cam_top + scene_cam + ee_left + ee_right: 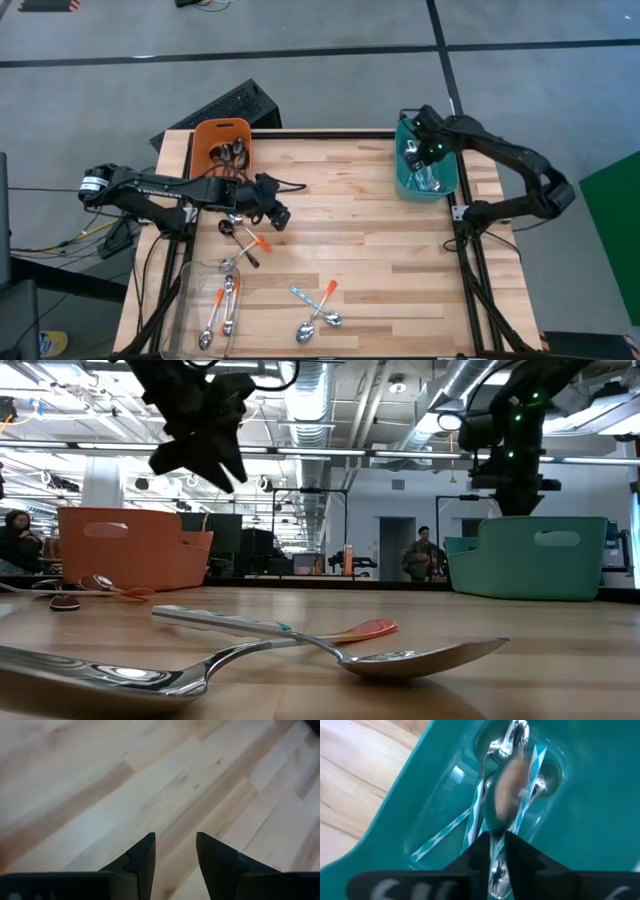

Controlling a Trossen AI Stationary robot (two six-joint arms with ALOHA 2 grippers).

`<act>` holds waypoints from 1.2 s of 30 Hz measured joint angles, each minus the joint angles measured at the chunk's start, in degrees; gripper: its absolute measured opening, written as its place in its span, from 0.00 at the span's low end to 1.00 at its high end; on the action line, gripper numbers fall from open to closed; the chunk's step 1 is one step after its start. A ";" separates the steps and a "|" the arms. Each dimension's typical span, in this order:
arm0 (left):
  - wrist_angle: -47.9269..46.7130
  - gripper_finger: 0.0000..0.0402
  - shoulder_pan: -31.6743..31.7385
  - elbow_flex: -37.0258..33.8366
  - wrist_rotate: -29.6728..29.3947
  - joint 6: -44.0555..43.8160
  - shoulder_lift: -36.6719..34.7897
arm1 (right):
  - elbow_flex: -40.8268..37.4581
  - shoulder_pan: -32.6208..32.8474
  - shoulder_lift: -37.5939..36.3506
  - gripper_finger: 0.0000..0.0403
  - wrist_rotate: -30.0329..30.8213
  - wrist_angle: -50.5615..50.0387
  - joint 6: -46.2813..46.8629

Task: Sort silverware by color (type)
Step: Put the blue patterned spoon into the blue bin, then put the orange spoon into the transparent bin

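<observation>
The right gripper (497,845) hangs over the teal bin (404,180) at the far right of the table, its fingers only slightly apart with a metal spoon (506,795) blurred right between and ahead of the tips; whether they grip it or it hangs free cannot be told. Below it in the bin lie several light-blue-handled spoons (475,817) with shiny bowls.

The left gripper (175,850) hovers above bare wooden table (75,780), its fingers spread with nothing between them. In the high view it sits at the table's left, just in front of the orange bin (205,140), which holds dark spoons (236,151). Just beside it on the near side lie a dark spoon (238,234) and an orange-handled spoon (256,240). Farther toward the near edge, a clear tray (186,300) holds two orange-handled spoons (225,306). To the right of that tray, a blue-handled spoon (312,303) and another orange-handled spoon (318,312) lie crossed on the wood.
</observation>
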 joint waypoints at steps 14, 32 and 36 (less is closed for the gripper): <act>-12.33 0.32 1.39 -5.68 8.64 20.09 0.02 | 0.07 5.16 -4.39 0.56 -0.42 8.06 4.43; -9.03 0.26 2.09 -14.16 10.35 45.07 0.55 | 0.07 24.00 -12.18 0.54 -0.56 10.54 17.94; -9.10 0.26 2.10 -14.18 11.45 43.86 0.61 | 0.07 25.57 -11.59 0.54 -0.51 10.72 18.98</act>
